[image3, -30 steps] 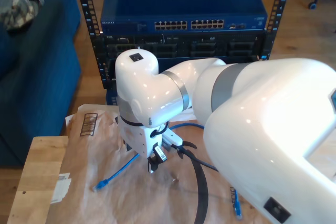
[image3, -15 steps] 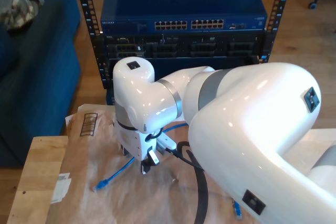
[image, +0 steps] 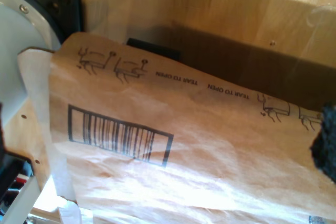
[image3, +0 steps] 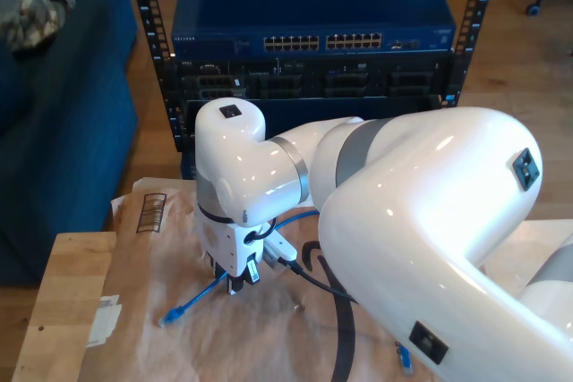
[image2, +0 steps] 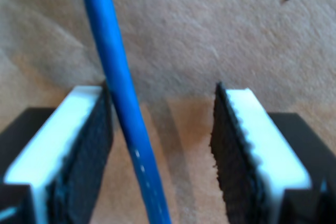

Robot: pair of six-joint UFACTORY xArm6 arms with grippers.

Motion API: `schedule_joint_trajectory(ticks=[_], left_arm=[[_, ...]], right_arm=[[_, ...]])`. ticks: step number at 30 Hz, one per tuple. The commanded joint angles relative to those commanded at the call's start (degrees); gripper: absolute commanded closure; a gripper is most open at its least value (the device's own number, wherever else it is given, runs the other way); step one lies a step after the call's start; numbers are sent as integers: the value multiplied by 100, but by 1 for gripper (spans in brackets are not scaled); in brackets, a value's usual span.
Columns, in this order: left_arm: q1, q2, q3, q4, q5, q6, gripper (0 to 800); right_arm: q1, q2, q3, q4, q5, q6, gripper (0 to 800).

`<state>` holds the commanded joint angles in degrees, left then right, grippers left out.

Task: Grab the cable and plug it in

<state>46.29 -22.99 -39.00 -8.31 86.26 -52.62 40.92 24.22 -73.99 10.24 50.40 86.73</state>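
The cable [image3: 199,299] is thin and bright blue and lies on brown paper, with one plug [image3: 170,317] toward the exterior view's left and another end [image3: 405,360] near the bottom edge. My second gripper [image3: 231,284] points down over it. In the second wrist view the cable [image2: 121,103] runs between the open jaws of my second gripper [image2: 163,95], close beside one black pad [image2: 94,145] and well apart from the other pad [image2: 233,145]. A dark fuzzy pad [image: 325,140] of my first gripper shows at the frame edge above a barcode-printed envelope [image: 157,140].
A blue network switch [image3: 313,15] with rows of ports [image3: 327,42] sits in a rack behind the wooden table [image3: 63,310]. A thick black cable [image3: 345,328] loops from the arm over the brown paper [image3: 269,337]. A blue couch [image3: 63,131] stands at the exterior view's left.
The second arm has swung toward the exterior view's left and lowered, so its gripper has come down onto the blue cable. The cable itself lies where it was.
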Motion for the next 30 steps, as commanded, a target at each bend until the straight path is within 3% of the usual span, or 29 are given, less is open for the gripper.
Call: schedule_joint_trajectory(ticks=[13, 19, 30], left_arm=[[-26, 0, 0, 0, 0, 0, 0], [-35, 0, 0, 0, 0, 0, 0], [-360, 9, -79, -264, 26, -246, 0]], right_arm=[[105, 0, -44, 9, 9, 114, 580], [158, 0, -35, 44, 9, 211, 753], [-290, -273, 0, 70, 132, 527, 769]])
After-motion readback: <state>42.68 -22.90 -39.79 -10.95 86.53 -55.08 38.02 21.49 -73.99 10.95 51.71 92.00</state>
